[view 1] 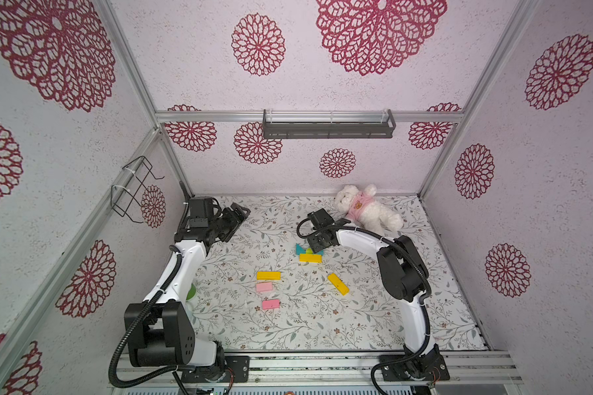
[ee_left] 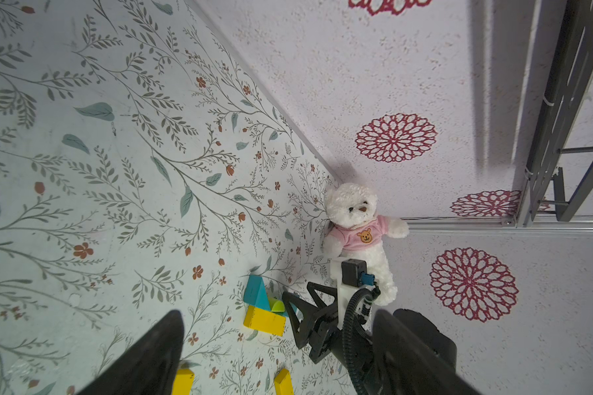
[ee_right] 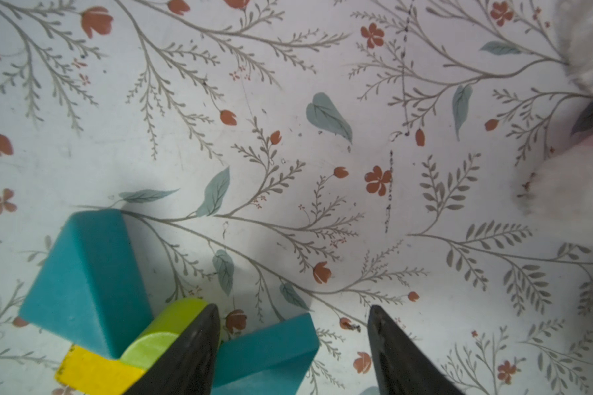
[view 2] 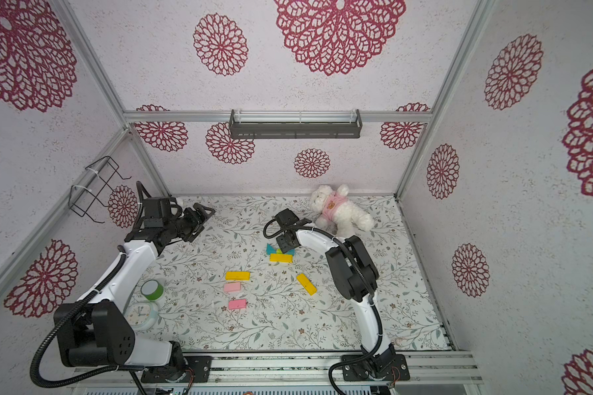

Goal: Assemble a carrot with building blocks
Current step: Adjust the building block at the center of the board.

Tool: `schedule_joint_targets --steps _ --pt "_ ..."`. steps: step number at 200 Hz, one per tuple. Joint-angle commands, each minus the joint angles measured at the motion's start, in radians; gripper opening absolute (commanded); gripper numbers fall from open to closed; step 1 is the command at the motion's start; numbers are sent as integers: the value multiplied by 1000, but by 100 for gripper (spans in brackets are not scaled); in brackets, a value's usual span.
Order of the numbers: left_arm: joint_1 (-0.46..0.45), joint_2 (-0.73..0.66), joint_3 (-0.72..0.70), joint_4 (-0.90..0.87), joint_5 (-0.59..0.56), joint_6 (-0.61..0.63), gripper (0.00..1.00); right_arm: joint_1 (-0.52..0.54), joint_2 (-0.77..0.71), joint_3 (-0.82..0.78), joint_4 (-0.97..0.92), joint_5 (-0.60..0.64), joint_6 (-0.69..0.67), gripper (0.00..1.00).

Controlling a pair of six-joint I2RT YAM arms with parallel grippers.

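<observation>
Hovering low over the leafy end of the carrot, your right gripper [ee_right: 292,309] has its jaws spread and grips nothing. They straddle the right teal triangle [ee_right: 267,349]. One finger [ee_right: 192,345] sits against the green piece [ee_right: 158,338], and bare table shows between the triangle and the other finger. My read is that the straddle lets you square or re-seat that triangle but could nudge the green piece.

What's built is at mid-table, towards the back wall:
- one yellow bar [view 1: 310,258]
- the left teal triangle [ee_right: 86,280] leaning outward off the bar's end
- the green piece wedged between the two triangles as a stalk

I'd call that the top only, well under half done.

Loose blocks lie nearer you. A second yellow bar [view 1: 268,275] and two pink blocks [view 1: 264,286] [view 1: 270,303] sit in a rough column. The third yellow bar [view 1: 338,284] lies skewed off to the right. Either arm can probably reach them.

The left gripper [view 1: 242,209] is up by the back-left corner with its jaws wide and empty, probably parked there to leave the build area clear.

Watch the bear [view 1: 367,208]. It lies just behind your right wrist, so a backward lift could snag it.
</observation>
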Motion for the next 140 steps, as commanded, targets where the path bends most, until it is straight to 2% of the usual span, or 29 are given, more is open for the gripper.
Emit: schedule_joint_targets --steps 1,140 --pt "-2 3 2 22 6 -6 88 3 -33 -3 -12 7 -3 70" --pt "-3 3 3 20 5 -5 88 7 -55 -21 -10 6 -4 68"
